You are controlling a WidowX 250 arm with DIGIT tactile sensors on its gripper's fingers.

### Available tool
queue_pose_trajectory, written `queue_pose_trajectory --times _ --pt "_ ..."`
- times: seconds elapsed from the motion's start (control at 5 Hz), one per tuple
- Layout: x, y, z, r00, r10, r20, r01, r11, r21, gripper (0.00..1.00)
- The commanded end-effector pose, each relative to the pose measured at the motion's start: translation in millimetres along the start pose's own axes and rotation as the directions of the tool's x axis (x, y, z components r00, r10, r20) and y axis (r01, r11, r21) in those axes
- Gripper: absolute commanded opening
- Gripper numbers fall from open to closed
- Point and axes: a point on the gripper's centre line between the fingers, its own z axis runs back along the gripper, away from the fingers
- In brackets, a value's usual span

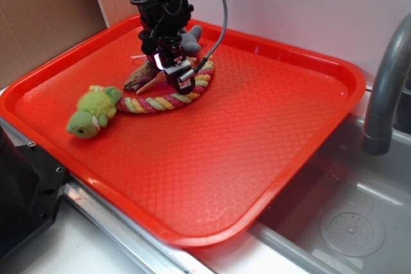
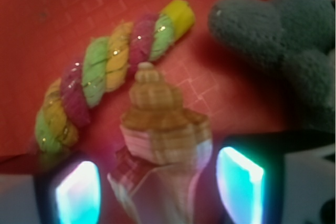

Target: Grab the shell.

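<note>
The shell (image 2: pixel 164 124) is tan-orange with ribbed whorls. It lies on the red tray (image 1: pixel 257 133) with its pointed tip towards the braided rope. My gripper (image 2: pixel 160 190) is open and low over it. The lit fingertips (image 2: pixel 79 192) stand on either side of the shell's wide end, with a small gap showing on each side. In the exterior view the gripper (image 1: pixel 170 72) is at the tray's far left part, and the shell (image 1: pixel 153 81) shows partly beneath it, inside the curve of the rope.
A multicoloured braided rope (image 1: pixel 170 97) curves around the shell and also shows in the wrist view (image 2: pixel 110 72). A grey plush (image 2: pixel 283 35) lies just behind the gripper. A green plush turtle (image 1: pixel 93 112) lies to the left. A grey faucet (image 1: pixel 385 88) and a sink (image 1: pixel 347 222) are at the right.
</note>
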Motion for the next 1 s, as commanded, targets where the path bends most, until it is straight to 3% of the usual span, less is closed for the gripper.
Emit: queue_pose_trajectory --times 0.0,0.4,0.8 --pt "3 2 -5 1.000 0.006 -0.014 -0.006 1.000 0.011 0.00" --pt "-1 2 73 0.989 0.147 -0.025 -0.146 0.987 0.062 0.00" --pt "-19 -34 174 0.964 0.252 0.085 -0.259 0.962 0.085 0.00"
